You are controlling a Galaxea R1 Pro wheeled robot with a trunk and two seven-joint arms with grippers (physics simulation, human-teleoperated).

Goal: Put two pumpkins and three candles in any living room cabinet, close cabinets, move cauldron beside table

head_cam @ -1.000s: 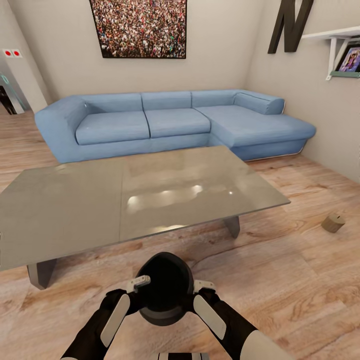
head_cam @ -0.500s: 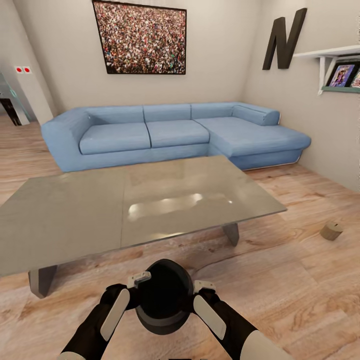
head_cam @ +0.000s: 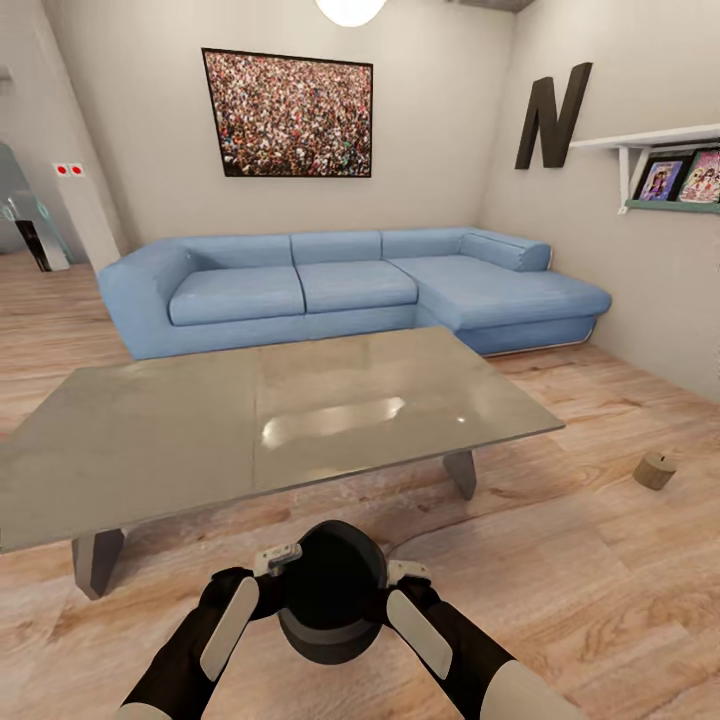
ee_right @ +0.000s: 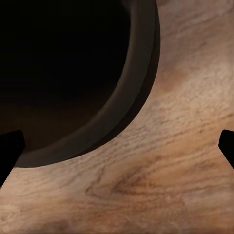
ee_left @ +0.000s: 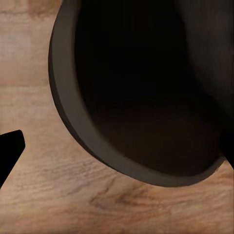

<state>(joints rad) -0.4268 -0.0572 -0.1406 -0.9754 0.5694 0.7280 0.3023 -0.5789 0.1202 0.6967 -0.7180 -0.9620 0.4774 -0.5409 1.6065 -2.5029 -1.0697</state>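
Arms reach forward and inward at lower centre, left pincer [head_cam: 278, 562] and right pincer [head_cam: 408, 573] flanking the cauldron [head_cam: 331, 592] at its rim; whether either is clamped I cannot tell. The cauldron sits above wooden floor [head_cam: 560, 570], just before the glass desk [head_cam: 250, 420].

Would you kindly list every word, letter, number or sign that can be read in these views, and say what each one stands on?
"N": one big dark letter mounted on the right-hand wall.
Framed pictures on the white shelf: any lettering too small to read.
Red-and-white plate on the left wall: two red squares, no legible text.
Large framed picture above the sofa: a crowd, no text.
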